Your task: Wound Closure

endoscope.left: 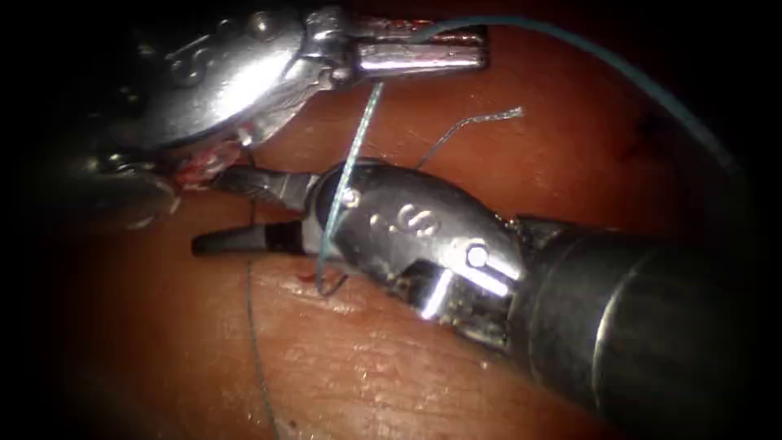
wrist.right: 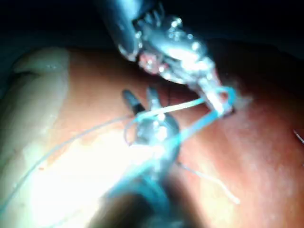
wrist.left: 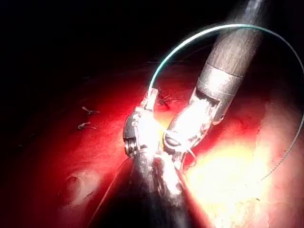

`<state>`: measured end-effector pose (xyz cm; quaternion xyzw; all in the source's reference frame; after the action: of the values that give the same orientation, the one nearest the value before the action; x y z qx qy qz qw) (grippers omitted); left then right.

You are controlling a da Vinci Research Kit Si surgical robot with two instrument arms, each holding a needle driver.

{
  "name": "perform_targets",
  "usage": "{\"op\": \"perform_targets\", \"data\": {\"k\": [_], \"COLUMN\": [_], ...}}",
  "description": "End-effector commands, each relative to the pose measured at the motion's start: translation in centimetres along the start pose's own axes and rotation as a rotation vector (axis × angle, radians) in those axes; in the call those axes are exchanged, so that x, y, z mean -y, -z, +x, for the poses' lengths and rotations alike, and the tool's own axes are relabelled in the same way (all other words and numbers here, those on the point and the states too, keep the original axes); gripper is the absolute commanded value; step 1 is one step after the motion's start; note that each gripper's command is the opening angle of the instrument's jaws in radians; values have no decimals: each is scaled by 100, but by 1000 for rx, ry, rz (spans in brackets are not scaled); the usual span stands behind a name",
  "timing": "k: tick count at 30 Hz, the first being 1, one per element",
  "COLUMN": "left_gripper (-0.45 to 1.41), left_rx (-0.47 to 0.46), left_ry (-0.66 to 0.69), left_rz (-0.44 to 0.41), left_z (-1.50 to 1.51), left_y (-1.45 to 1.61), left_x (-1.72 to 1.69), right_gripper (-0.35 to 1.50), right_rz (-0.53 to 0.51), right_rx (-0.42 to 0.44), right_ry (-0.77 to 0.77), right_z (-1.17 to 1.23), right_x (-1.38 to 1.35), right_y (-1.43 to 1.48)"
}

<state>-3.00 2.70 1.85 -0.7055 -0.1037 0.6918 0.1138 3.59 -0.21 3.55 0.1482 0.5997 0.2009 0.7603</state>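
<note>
In the endoscope view the left tool [endoscope.left: 423,57] lies across the top, its 2 bright steel jaws pressed together on the blue-green thread [endoscope.left: 358,155]. From those jaws 1 strand drops straight down across the right tool [endoscope.left: 236,212] and loops around under it, with a smear of red fluid [endoscope.left: 314,279] on the skin behind the loop. Another strand arcs away toward the right edge. The right tool's 2 dark, tapered jaws stand apart, gripping nothing, with the taut strand crossing its rounded metal wrist. A short frayed cut end of thread [endoscope.left: 476,122] curls up behind that wrist. A thin dark strand also trails down over the tissue toward the bottom edge. The tissue is moist and glossy, with a fine wrinkled skin.

The left wrist view adds the thread [wrist.left: 199,35] swinging in a wide loop above both tools, and several small dark stitch knots [wrist.left: 85,118] on the red tissue [wrist.left: 57,156].

The right wrist view shows the left tool [wrist.right: 216,99] clamped on the thread [wrist.right: 180,107], and pale strands running over the right tool [wrist.right: 142,102].

I cannot make out the needle.
</note>
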Motion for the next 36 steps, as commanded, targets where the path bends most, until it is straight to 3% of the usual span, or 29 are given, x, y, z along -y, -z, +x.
{"op": "perform_targets", "data": {"k": [1,10,18,25,27,36], "left_gripper": [-45,-45,-45,-45,-45,-45], "left_rx": [-2,14,28,31,34,-13], "left_ry": [-7,12,25,24,26,15], "left_rz": [-4,-4,-8,-10,-6,34], "left_z": [-6,-57,-97,-112,-121,-132], "left_y": [-5,2,2,6,7,17], "left_x": [7,26,33,36,33,22], "right_gripper": [19,15,10,10,10,12], "right_rz": [13,125,251,249,236,147], "right_rx": [-17,-158,-283,-374,-460,-570], "right_ry": [-16,-158,-240,-322,-408,-518], "right_z": [-6,-28,-26,-30,-32,-43], "right_x": [-6,-8,-5,-6,-11,-31], "right_y": [-3,9,11,17,24,57]}}
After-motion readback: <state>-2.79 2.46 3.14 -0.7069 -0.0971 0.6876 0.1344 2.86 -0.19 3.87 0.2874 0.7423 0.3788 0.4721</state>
